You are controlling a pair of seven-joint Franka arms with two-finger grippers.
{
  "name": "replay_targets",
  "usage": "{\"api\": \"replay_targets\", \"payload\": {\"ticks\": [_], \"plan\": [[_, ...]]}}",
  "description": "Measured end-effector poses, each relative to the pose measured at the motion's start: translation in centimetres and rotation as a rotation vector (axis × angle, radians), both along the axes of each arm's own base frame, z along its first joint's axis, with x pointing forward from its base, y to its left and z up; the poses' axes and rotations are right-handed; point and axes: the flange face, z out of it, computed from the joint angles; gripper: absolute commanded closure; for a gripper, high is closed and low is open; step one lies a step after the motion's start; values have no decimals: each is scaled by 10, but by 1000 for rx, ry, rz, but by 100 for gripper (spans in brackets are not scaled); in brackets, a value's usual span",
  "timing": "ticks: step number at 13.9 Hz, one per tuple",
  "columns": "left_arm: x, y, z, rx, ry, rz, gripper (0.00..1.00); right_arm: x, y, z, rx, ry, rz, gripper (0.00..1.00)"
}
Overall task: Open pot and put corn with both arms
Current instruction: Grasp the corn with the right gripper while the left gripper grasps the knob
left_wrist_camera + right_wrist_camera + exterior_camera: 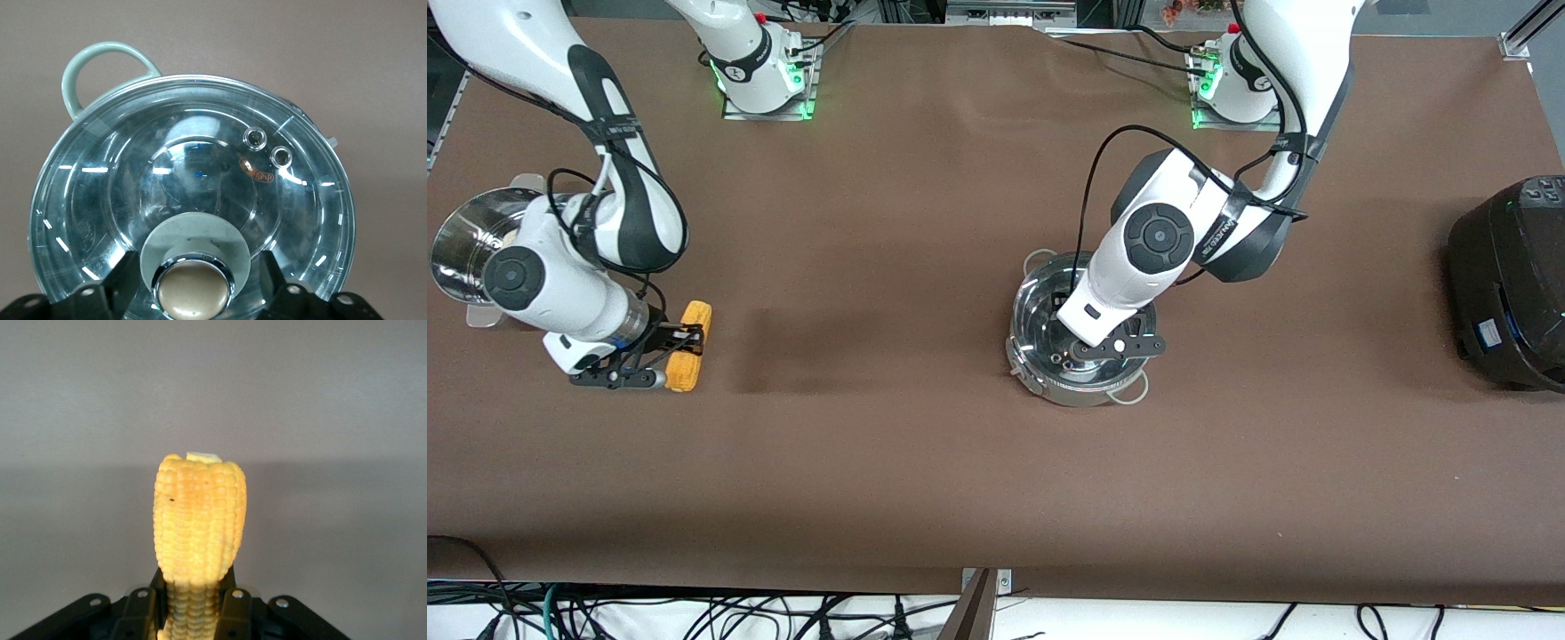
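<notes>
We see the left gripper (1096, 348) open around the round knob (192, 288) of the glass lid (193, 193), which sits on the shallow shiny steel pot (1076, 327) mid-worktop (889, 444). Toward the right arm's end, the right gripper (660, 354) grips the yellow-orange corn cob (688, 347) above the brown worktop near a steel steamer pot (467, 244).

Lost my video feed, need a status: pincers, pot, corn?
Left pincer around the lid knob, glass lid on the pot. Right pincer shut on the corn. Nothing between corn and pot.
</notes>
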Motion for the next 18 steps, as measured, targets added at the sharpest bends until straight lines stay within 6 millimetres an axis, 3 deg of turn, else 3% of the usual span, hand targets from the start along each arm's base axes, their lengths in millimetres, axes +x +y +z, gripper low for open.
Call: {"api": "replay_targets", "payload": {"ticks": [3, 7, 9, 11, 13, 15, 16, 18], "plan": [[0, 0, -1, 1, 2, 0, 39, 16, 2, 56, -1, 53, 9, 100], [-1, 0, -7, 5, 10, 0, 32, 24, 16, 152, 5, 106, 36, 100], [-2, -1, -7, 5, 12, -3, 32, 22, 20, 181, 5, 125, 42, 100], [-3, -1, -8, 5, 13, -4, 40, 19, 19, 200, 5, 136, 41, 100], [-2, 0, -7, 10, 14, -5, 56, 17, 22, 216, 6, 138, 49, 100], [-2, 0, -6, 10, 13, -6, 79, 15, 33, 222, 8, 139, 67, 100], [-2, 0, -6, 10, 13, -6, 98, 14, 39, 223, 9, 139, 76, 100], [-2, 0, -6, 10, 13, -6, 100, 13, 49, 223, 9, 140, 93, 100]]}}
